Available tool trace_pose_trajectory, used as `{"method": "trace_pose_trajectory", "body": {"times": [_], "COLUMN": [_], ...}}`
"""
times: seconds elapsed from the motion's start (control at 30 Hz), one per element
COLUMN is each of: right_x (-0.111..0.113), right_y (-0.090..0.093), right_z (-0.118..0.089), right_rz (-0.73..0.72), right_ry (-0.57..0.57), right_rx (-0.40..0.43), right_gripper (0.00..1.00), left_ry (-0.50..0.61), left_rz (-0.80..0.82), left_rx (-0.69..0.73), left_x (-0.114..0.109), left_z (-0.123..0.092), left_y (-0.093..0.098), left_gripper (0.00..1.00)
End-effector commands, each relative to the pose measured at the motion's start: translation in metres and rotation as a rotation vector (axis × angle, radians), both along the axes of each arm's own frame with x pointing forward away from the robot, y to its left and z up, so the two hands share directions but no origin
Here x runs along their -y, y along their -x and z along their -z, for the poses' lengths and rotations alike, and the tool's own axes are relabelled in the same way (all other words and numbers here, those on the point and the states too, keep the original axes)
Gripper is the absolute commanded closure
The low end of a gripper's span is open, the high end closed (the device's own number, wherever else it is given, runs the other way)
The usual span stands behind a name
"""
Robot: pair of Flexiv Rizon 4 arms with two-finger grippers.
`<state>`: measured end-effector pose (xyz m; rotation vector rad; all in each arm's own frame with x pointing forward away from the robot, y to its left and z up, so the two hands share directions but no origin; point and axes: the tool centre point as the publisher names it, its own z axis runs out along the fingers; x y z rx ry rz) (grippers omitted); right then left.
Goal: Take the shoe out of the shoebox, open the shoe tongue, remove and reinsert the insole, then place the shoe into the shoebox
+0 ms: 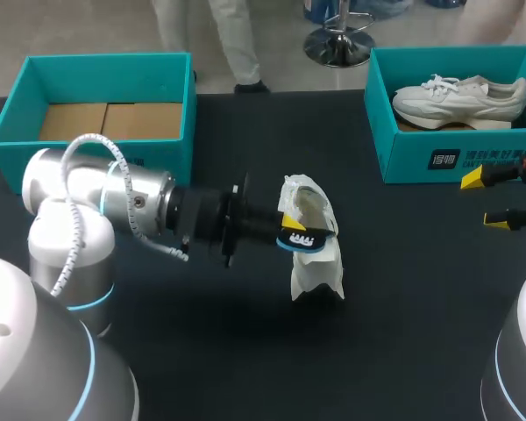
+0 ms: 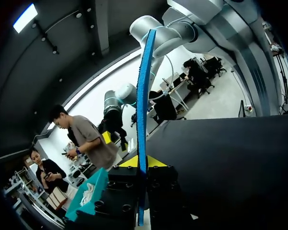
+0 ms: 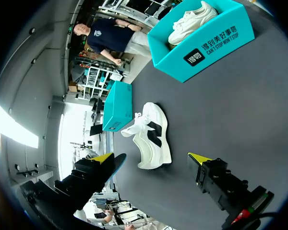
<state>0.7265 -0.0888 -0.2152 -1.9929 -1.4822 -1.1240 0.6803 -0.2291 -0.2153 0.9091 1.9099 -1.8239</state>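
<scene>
So the shoe (image 1: 320,263) is out, sitting in the middle of the table (image 1: 403,333). The insole (image 1: 303,239) is out too, pinched tight in the left gripper (image 1: 289,226) up by the shoe. The right gripper (image 1: 488,200) hangs spread wide with nothing in it. I'd call it roughly halfway: the insole needs reinserting, then the shoe gets boxed. Black tabletop, left box (image 1: 96,63) empty, right box (image 1: 421,162) holding a second shoe (image 1: 460,98).

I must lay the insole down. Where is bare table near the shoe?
Bare table lies between the shoe and the right gripper, and toward the right shoebox. Crowded where the left gripper holds the insole by the shoe.
</scene>
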Motion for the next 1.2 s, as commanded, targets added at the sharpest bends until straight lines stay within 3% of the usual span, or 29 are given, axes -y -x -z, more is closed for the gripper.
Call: {"method": "trace_pose_trajectory", "body": {"times": [0.03, 0.43, 1.2], "right_x": [-0.001, -0.001, -0.001], "right_y": [0.001, 0.001, 0.001], "right_z": [0.0, 0.0, 0.0], "right_rz": [0.002, 0.002, 0.002], "right_ry": [0.003, 0.003, 0.003], "right_rx": [-0.002, -0.002, -0.002], "right_gripper": [0.0, 0.0, 0.0], "left_ry": [-0.04, -0.04, -0.039], "left_rz": [-0.002, -0.002, -0.001], "left_rx": [-0.012, -0.012, -0.007], "left_x": [-0.012, -0.012, 0.007], "left_z": [0.005, 0.005, 0.051], "left_y": [0.005, 0.005, -0.023], "left_gripper": [1.0, 1.0, 1.0]}}
